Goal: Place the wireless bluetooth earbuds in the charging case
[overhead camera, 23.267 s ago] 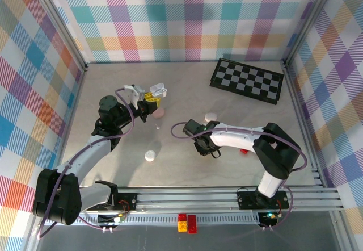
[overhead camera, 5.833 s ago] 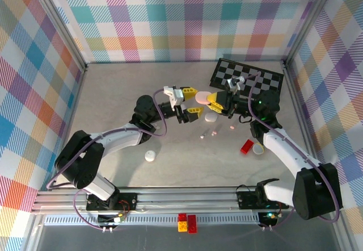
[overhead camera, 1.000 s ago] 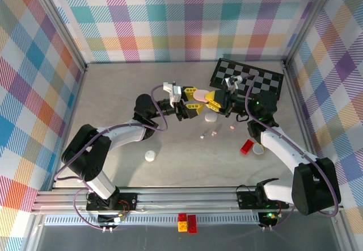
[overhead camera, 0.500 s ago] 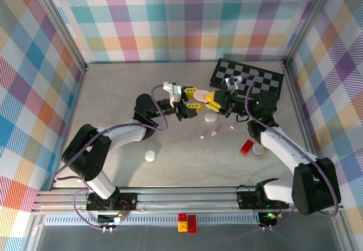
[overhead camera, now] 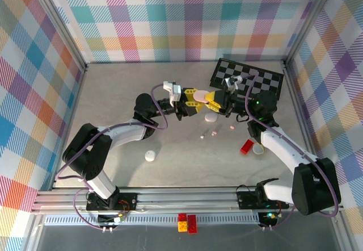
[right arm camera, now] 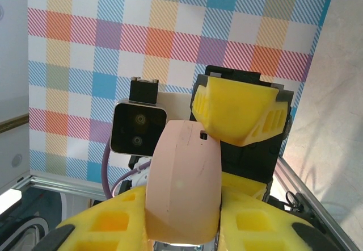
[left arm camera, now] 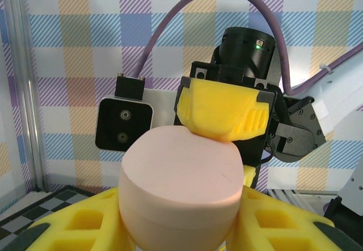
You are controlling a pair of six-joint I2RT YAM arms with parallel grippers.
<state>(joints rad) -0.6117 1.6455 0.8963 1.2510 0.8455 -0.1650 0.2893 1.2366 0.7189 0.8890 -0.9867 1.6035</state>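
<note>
So the left gripper [overhead camera: 193, 100] has just slid in the last bit and closed on the pink case [left arm camera: 178, 177]. A second ago its fingers hung a little short of it, and the right gripper [overhead camera: 214, 101] was doing the holding, up in the air between the two arms. Now we've got it clamped from both ends. The left wrist view shows it wedged between the left's yellow fingers, with one of the right's fingers at its far edge. The right wrist view mirrors that, with the case on edge between the right's own fingers.

The lid looks shut. The earbuds [overhead camera: 214, 132] are loose on the surface [overhead camera: 125, 103], below the grippers and a bit toward the bases, and a white case [overhead camera: 210, 116] lies just under the meeting point.

We reckon it's a handover, or a two-handed hold to pop the lid. Nothing goes in until the case opens.
</note>
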